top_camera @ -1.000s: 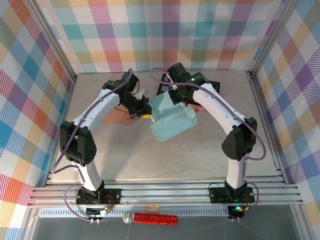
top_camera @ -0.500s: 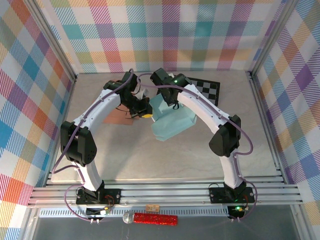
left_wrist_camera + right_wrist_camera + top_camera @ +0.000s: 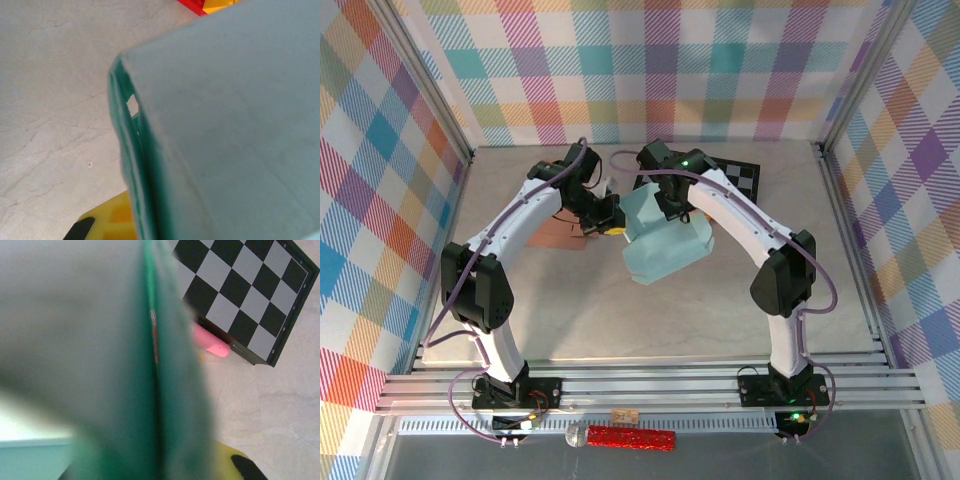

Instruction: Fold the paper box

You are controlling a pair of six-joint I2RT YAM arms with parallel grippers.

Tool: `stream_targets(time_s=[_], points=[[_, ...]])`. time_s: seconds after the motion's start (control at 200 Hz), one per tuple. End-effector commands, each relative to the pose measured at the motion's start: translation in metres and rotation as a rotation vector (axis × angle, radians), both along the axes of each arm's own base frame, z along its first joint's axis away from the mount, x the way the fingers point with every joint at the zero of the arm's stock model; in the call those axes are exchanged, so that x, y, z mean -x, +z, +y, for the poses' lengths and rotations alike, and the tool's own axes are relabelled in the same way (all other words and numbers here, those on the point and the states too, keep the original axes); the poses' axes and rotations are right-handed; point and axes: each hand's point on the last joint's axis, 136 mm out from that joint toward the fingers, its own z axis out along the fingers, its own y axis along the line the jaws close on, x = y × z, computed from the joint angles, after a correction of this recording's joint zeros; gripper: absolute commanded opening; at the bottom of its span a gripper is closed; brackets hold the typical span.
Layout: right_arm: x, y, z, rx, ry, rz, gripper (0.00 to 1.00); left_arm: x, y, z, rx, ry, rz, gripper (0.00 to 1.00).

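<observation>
The teal paper box was held half formed in the air above the middle of the table, its walls partly up. The left gripper was at the box's left far corner and the right gripper at the box's far wall. In the left wrist view the box edge ran just beside one yellow pad. In the right wrist view a green wall stood edge-on w/ one yellow pad close on its right. The other pad was hidden each time, so for either arm it could not be told how wide the jaws stood, or whether they pinched the wall.

Risks, as a judgement: the paper looked thin, so if the 2 arms pulled apart or at diff. heights, the wall could crease at a wrong place or tear near the small gap at the corner. If one grip was loose, the wall could spring back flat. A drop could send the box into the checkerboard and the pink object just behind the box, or onto the brown sheet left of the box.

The surface was pale, stone-like and smooth, prob. slippery for paper. Behind the box and at both its sides stood plaid walls. Well in front of the box, past the arm bases, lay a red glitter item.
</observation>
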Motion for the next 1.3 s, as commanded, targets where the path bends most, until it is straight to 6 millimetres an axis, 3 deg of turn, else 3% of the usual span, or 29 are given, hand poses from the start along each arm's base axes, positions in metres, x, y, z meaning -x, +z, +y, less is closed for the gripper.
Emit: stream_targets(time_s=[0.0, 0.195, 0.34, 0.73, 0.94, 1.295], points=[[-0.001, 0.012, -0.005, -0.006, -0.029, -0.032, 0.00, 0.005, 0.015, -0.009, 0.047, -0.019, -0.018, 0.00], [0.003, 0.009, 0.000, 0.011, -0.071, -0.033, 0.00, 0.003, 0.009, -0.005, 0.021, 0.009, -0.012, 0.00], [0.019, -0.012, 0.011, -0.014, -0.077, 0.026, 0.00, 0.003, -0.007, 0.003, -0.021, 0.057, -0.009, 0.00], [0.072, -0.101, 0.012, -0.109, -0.197, 0.201, 0.00, 0.024, -0.105, 0.019, -0.127, 0.135, 0.065, 0.03], [0.078, -0.116, 0.011, -0.096, -0.213, 0.235, 0.00, 0.030, -0.139, 0.024, -0.171, 0.161, 0.088, 0.10], [0.081, -0.126, 0.013, -0.094, -0.227, 0.271, 0.00, 0.029, -0.154, 0.017, -0.199, 0.169, 0.065, 0.12]])
